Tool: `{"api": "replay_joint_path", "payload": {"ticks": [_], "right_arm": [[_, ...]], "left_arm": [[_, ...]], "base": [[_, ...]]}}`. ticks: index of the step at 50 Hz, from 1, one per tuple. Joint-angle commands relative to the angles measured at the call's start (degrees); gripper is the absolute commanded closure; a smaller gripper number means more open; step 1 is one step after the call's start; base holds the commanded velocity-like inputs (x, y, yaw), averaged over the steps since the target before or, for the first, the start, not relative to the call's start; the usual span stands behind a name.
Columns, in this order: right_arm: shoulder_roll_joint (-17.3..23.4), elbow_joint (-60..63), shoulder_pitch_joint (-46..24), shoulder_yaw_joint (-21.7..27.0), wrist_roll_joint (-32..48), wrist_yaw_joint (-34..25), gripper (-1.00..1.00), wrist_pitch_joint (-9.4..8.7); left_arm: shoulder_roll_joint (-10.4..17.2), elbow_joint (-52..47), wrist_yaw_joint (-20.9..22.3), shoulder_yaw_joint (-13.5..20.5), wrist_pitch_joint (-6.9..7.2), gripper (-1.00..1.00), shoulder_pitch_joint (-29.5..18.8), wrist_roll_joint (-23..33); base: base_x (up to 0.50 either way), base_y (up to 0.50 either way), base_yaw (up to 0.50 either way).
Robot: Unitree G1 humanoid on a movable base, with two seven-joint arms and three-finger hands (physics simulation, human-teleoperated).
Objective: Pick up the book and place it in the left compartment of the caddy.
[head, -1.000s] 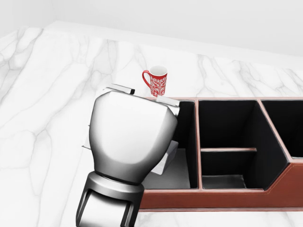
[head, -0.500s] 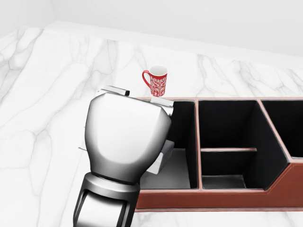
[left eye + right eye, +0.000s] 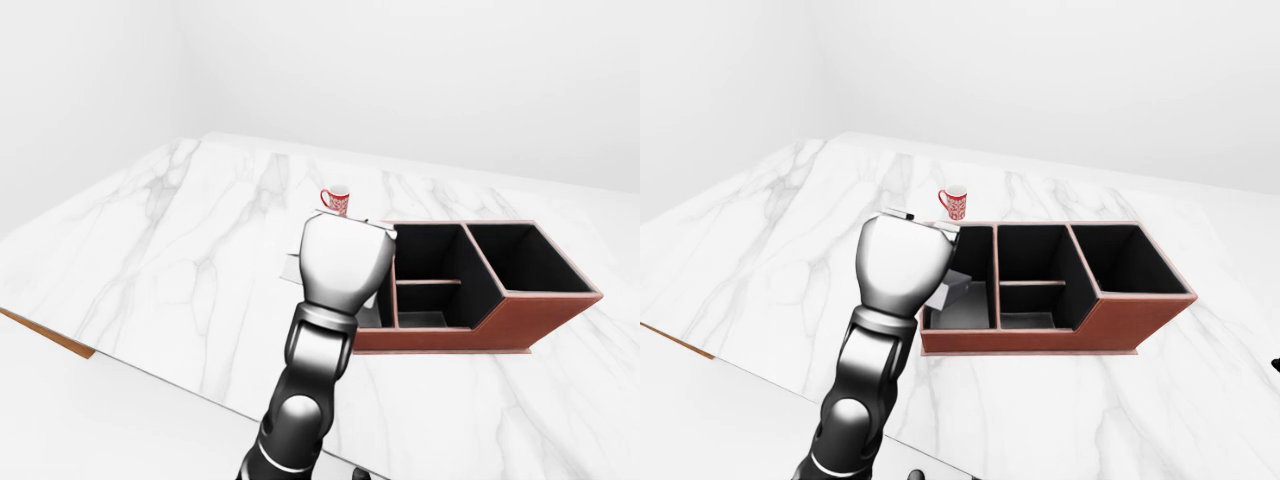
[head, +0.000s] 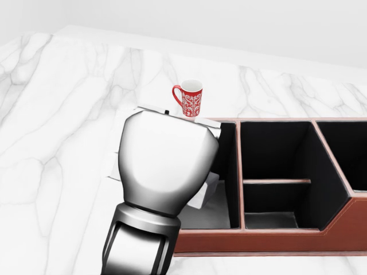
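Note:
My left hand [image 4: 165, 163] hangs over the left end of the brown caddy [image 4: 275, 236], its chrome back turned to the camera and hiding the fingers. It is shut on the pale grey book [image 3: 957, 286]. The book's edges stick out to the left of the hand and at its lower right [image 4: 205, 189]. That lower corner dips into the caddy's left compartment [image 4: 218, 209], over its grey floor. The book's cover and the finger contact are hidden. My right hand does not show.
A red-and-white patterned mug [image 4: 191, 98] stands on the marble counter [image 4: 57, 126] just above the caddy's left end. The caddy also has a divided middle compartment [image 4: 276, 172] and a large right one [image 3: 522, 258]. The counter's near edge [image 3: 60, 340] runs at lower left.
The left hand with the book swung left half a second ago, then came back right and slightly lower, so the book's corner now sits further over the left compartment.

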State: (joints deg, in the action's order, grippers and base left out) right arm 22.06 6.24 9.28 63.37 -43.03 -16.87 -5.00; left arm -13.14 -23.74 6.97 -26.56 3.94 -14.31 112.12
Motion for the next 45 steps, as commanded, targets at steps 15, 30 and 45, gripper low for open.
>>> {"api": "replay_joint_path", "payload": {"ticks": [15,30,45], "right_arm": [[0.0,0.1,0.2,0.1,-0.1,-0.3,-1.00,0.00],[-0.1,0.3,0.2,0.3,0.1,-0.6,-1.00,0.00],[-0.1,0.2,0.0,0.1,0.4,-0.6,-1.00,0.00]], "left_arm": [[-1.5,8.7,-1.8,0.4,0.51,1.00,-4.9,0.9],[-2.7,14.4,-2.3,1.4,0.63,1.00,-8.2,0.9],[-3.9,22.2,-5.0,5.5,0.10,1.00,-11.3,-1.3]], "base": [[0.00,0.00,0.00],[0.00,0.00,0.00],[0.00,0.00,0.00]]}}
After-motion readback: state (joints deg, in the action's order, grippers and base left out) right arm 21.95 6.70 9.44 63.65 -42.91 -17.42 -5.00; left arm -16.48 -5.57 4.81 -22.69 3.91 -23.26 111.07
